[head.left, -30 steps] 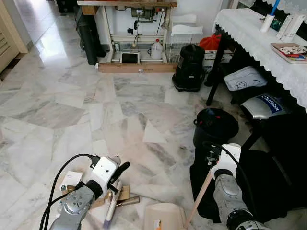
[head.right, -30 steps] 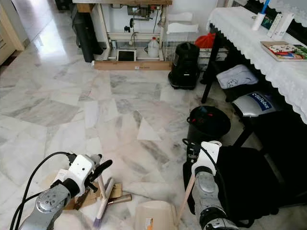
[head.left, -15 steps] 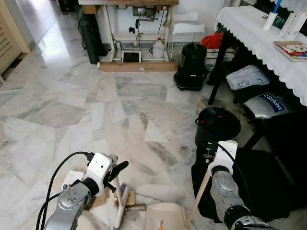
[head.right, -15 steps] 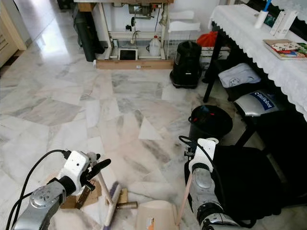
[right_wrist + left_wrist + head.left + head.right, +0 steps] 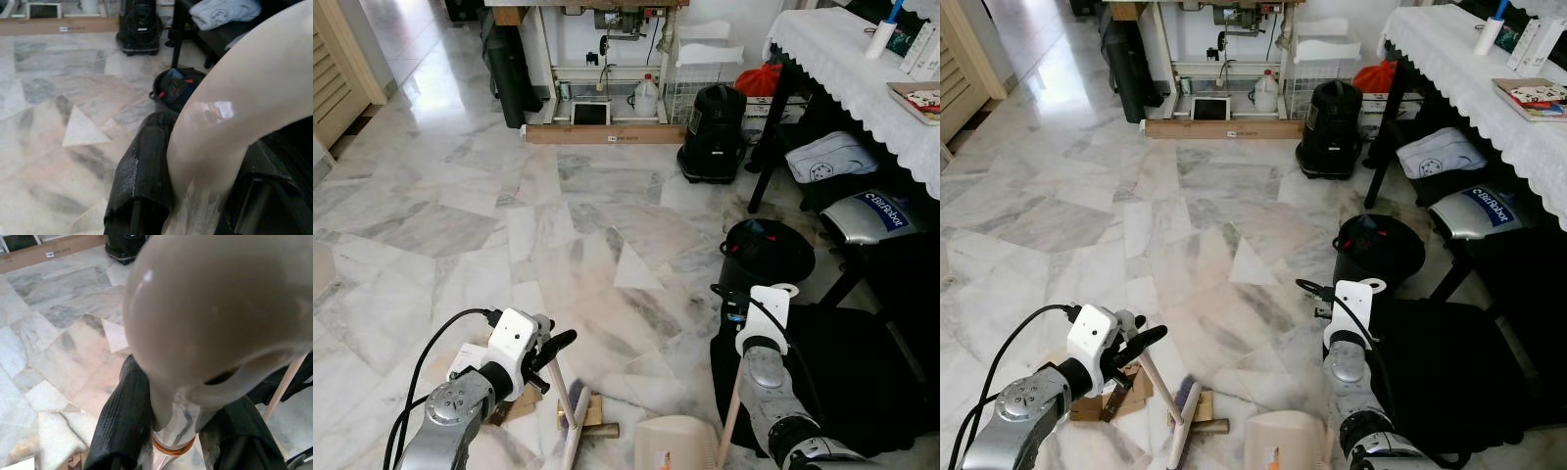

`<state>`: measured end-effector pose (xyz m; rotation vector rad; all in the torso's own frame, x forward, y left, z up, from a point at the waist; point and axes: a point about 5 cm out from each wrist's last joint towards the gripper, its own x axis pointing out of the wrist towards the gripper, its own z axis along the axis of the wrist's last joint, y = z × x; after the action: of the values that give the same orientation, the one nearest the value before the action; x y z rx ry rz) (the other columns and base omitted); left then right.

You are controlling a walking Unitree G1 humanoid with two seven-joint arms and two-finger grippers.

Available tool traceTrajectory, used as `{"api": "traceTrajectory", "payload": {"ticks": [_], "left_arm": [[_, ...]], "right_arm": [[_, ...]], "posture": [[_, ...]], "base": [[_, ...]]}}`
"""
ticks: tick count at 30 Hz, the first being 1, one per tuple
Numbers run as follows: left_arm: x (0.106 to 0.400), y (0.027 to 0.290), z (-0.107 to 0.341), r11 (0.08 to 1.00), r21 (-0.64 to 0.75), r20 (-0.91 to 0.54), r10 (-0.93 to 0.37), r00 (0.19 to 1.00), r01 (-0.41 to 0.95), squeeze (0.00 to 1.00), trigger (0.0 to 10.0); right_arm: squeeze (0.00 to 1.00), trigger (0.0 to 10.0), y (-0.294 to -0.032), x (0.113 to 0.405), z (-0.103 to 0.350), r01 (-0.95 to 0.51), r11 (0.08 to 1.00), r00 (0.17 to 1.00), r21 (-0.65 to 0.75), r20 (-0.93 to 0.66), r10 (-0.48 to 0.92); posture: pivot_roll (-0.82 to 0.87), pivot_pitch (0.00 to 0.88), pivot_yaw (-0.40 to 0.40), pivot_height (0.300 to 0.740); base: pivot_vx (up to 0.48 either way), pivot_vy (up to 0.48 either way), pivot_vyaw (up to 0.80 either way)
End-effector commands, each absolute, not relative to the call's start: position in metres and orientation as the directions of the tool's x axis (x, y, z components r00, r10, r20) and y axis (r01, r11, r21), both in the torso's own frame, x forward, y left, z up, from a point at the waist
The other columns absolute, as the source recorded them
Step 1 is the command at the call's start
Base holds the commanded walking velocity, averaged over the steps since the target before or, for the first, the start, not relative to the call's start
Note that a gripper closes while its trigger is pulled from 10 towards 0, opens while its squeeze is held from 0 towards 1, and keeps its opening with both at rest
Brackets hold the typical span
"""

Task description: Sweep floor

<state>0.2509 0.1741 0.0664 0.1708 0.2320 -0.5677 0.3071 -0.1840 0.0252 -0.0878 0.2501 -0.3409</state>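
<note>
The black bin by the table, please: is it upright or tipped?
Upright: the bin stands on the floor, its open mouth facing up.

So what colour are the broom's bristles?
Purple; the broom bristles show best in the right eye view, near the dustpan.

A black bin (image 5: pixel 766 257) stands on the marble floor (image 5: pixel 460 215) beside a table with a white lace cloth (image 5: pixel 842 69). A black vacuum cleaner (image 5: pixel 712 120), a white jug (image 5: pixel 647 99) and a wire basket (image 5: pixel 690 88) stand along the far wall.
</note>
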Motion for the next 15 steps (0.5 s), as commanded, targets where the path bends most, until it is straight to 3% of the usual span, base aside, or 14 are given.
{"api": "traceTrajectory", "payload": {"ticks": [1, 9, 15], "left_arm": [[0.2431, 0.1689, 0.0568, 0.818, 0.034, -0.306, -0.539, 0.785, 0.575, 0.00, 10.0], [0.2420, 0.1687, 0.0580, 0.817, 0.041, -0.304, -0.538, 0.786, 0.575, 0.00, 10.0], [0.2396, 0.1705, 0.0579, 0.819, 0.043, -0.307, -0.534, 0.788, 0.572, 0.00, 10.0]], "right_arm": [[0.00, 10.0, -0.1884, 0.3064, 0.0258, 0.363, 0.931, 0.904, -0.036, -0.229, -0.361], [0.00, 10.0, -0.1859, 0.3108, 0.0319, 0.342, 0.939, 0.924, 0.041, -0.197, -0.328], [0.00, 10.0, -0.1853, 0.3108, 0.0307, 0.319, 0.947, 0.926, -0.033, -0.200, -0.319]], "posture": [[0.05, 0.081, -0.016, 0.740], [0.05, 0.085, -0.014, 0.740], [0.06, 0.095, -0.013, 0.740]], "base": [[0.000, 0.000, 0.00], [0.000, 0.000, 0.00], [0.000, 0.000, 0.00]]}}
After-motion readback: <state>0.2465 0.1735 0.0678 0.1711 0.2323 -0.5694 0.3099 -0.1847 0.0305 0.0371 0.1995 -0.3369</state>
